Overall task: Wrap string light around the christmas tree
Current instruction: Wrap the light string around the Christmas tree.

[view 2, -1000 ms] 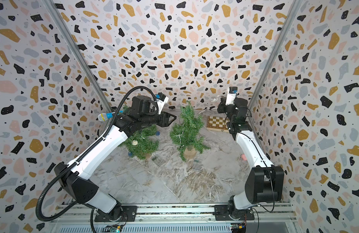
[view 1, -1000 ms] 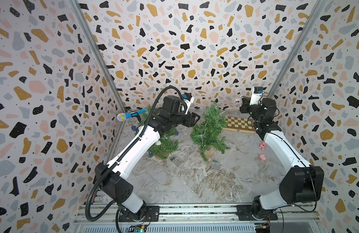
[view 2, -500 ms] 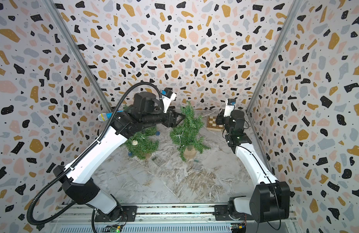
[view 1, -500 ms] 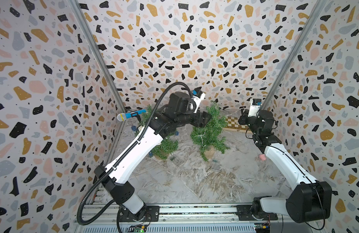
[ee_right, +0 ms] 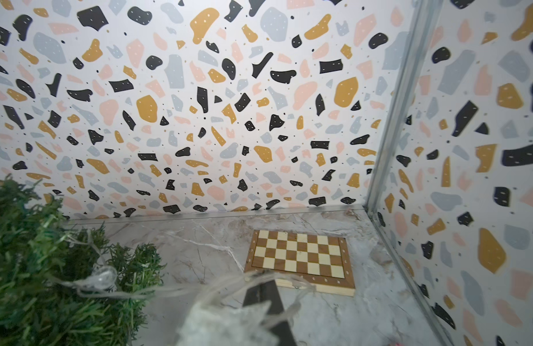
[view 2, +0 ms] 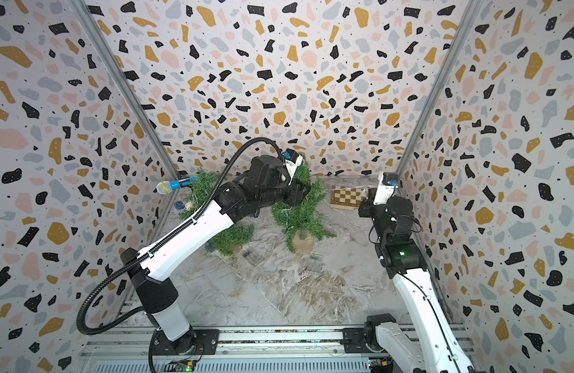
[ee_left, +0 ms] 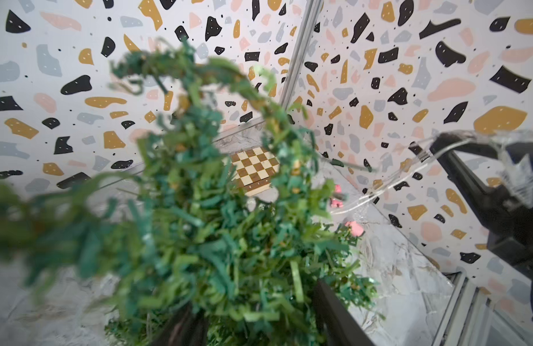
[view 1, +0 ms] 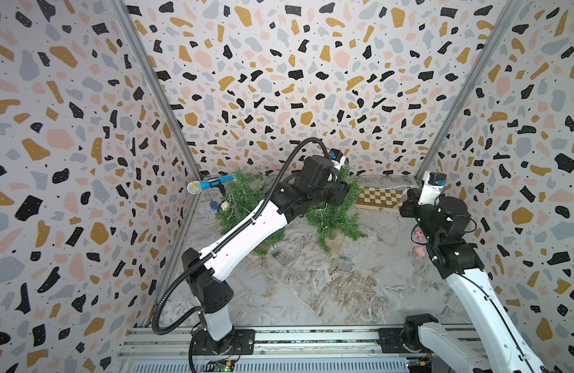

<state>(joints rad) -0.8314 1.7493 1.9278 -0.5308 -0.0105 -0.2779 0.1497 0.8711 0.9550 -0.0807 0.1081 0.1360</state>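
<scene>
A chessboard (view 1: 379, 199) lies flat by the back wall (view 1: 311, 80), two pink items (view 1: 419, 250) near it, a blue microphone (view 1: 209, 184) well apart.

No word, brand or number can be read anywhere in these views. The chessboard (ee_right: 301, 259), lying toward one o'clock on the tabletop (view 1: 311, 290) in both top views, has tiny marks along its wooden border (probably its rank and file signs). They are too small and blurred to make out, even from the right wrist. The little circuit board (view 1: 225, 368) at six o'clock on the front rail shows lit dots, but no print on it is legible.
</scene>
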